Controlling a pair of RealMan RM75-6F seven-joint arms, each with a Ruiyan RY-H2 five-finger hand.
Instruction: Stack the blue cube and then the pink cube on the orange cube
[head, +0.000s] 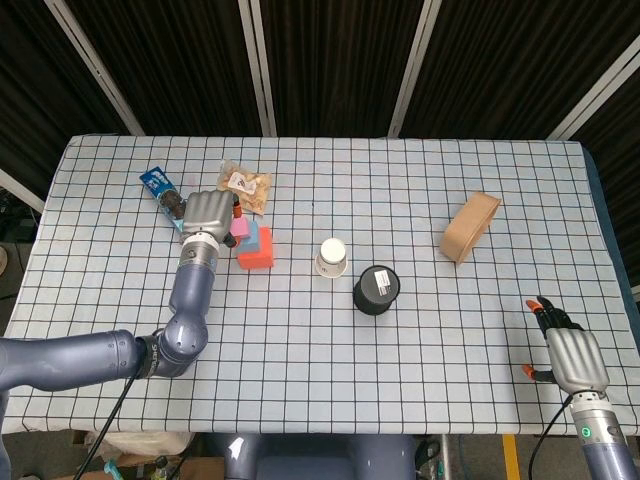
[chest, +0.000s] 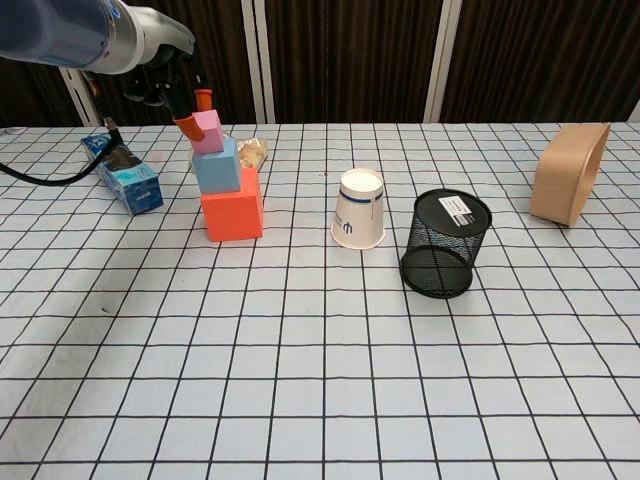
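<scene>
The orange cube (chest: 232, 215) stands on the table at the left, with the blue cube (chest: 217, 167) on top of it. The small pink cube (chest: 208, 131) sits on the blue cube, near its left edge. My left hand (chest: 165, 85) hangs at the upper left of the stack and pinches the pink cube with its orange fingertips (chest: 186, 127). From above, the left hand (head: 205, 210) hides part of the pink cube (head: 240, 230), beside the blue cube (head: 257, 238) and orange cube (head: 258, 257). My right hand (head: 572, 358) is over the table's front right corner, holding nothing, fingers apart.
A white paper cup (chest: 359, 208) stands upside down right of the stack, then a black mesh pen holder (chest: 445, 243). A tan box (chest: 568, 186) is at the far right. A blue packet (chest: 122, 173) and a snack bag (chest: 253, 151) lie near the stack.
</scene>
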